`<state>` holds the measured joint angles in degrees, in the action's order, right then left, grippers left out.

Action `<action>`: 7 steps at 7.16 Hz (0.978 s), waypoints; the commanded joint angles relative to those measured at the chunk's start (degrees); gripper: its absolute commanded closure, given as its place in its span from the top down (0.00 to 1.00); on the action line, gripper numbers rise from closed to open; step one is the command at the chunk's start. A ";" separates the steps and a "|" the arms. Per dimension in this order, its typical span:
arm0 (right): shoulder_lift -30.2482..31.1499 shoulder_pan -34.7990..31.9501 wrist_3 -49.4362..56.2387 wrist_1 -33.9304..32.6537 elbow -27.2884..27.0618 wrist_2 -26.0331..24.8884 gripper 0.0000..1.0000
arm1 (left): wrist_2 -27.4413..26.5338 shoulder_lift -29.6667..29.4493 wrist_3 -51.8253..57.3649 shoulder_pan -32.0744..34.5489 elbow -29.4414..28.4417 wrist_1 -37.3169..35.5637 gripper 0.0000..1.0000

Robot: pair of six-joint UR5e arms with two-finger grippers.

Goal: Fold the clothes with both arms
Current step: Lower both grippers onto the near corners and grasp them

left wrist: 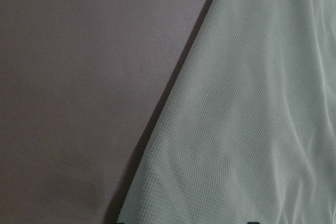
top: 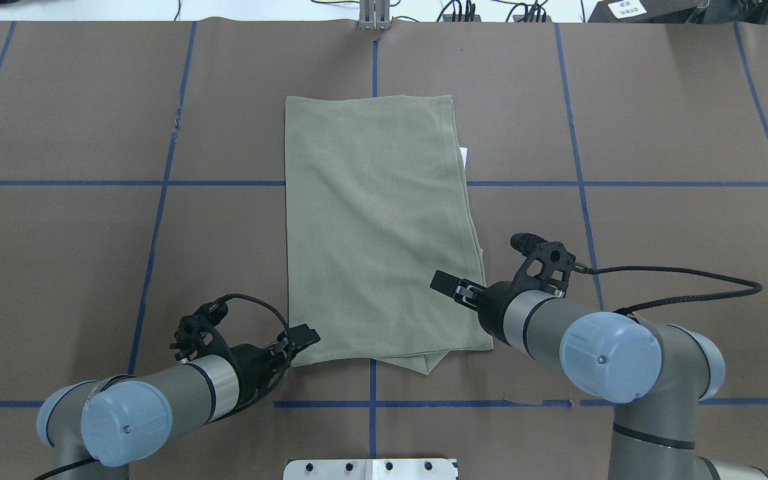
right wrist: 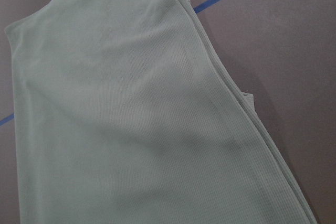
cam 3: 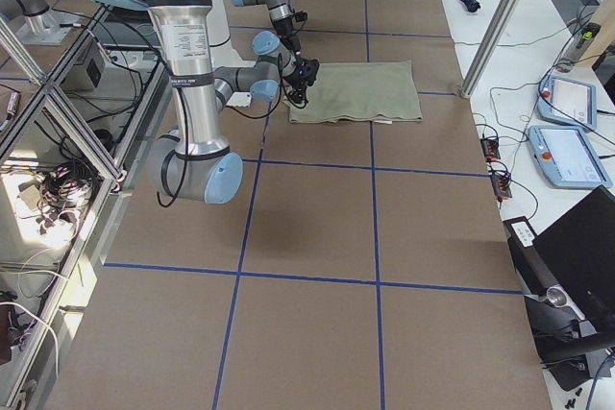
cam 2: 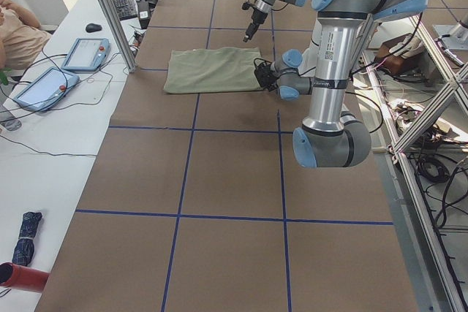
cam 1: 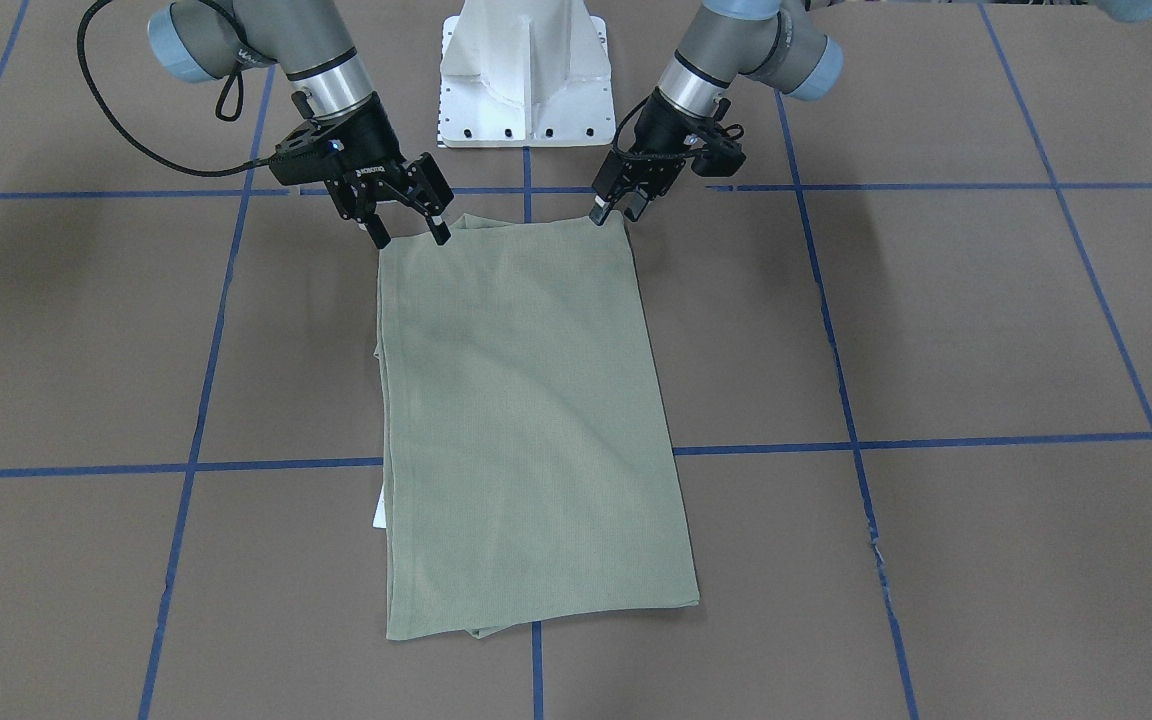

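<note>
The sage-green shirt (cam 1: 526, 420) lies folded into a long flat rectangle on the brown table, and a second layer peeks out at its near-robot end (top: 424, 362). Its white hang tag (top: 464, 155) sticks out from one long edge. My left gripper (cam 1: 617, 211) sits low at the shirt's near-left corner (top: 293, 360), its fingers wide apart on either side of the corner. In the left wrist view, the shirt's edge (left wrist: 173, 98) shows close up. My right gripper (cam 1: 408, 236) hangs open just above the near-right corner, holding nothing. The cloth (right wrist: 131, 119) fills the right wrist view.
The white pedestal base (cam 1: 524, 70) stands between the arms, just behind the shirt. Blue tape lines (cam 1: 936, 440) grid the brown table. A side bench with tablets (cam 2: 84, 52) and a seated person (cam 2: 14, 23) lies beyond the table's far edge.
</note>
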<state>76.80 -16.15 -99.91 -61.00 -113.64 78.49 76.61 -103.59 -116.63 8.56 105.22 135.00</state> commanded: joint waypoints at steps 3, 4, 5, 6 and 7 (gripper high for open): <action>-0.07 0.33 -0.02 0.01 0.00 -0.35 1.00 | 0.03 -0.56 0.35 -0.65 -0.89 0.00 0.82; -0.07 0.50 -0.02 0.01 0.00 -0.79 1.00 | 0.03 -0.56 0.44 -0.65 -0.89 0.00 0.74; -0.07 0.68 -0.02 0.01 0.00 -0.88 1.00 | -0.06 -0.48 0.35 -0.65 -0.89 0.00 0.66; -0.16 1.20 -0.02 0.01 0.00 -1.49 1.00 | -0.06 -0.39 0.44 -0.65 -0.89 -0.09 0.64; -0.16 1.56 -0.02 0.01 0.09 -1.93 1.00 | -0.06 -0.30 0.53 -0.65 -0.89 -0.09 0.64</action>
<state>76.67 -15.07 -99.93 -61.00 -113.62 77.13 76.56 -103.99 -116.20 7.92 104.33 134.94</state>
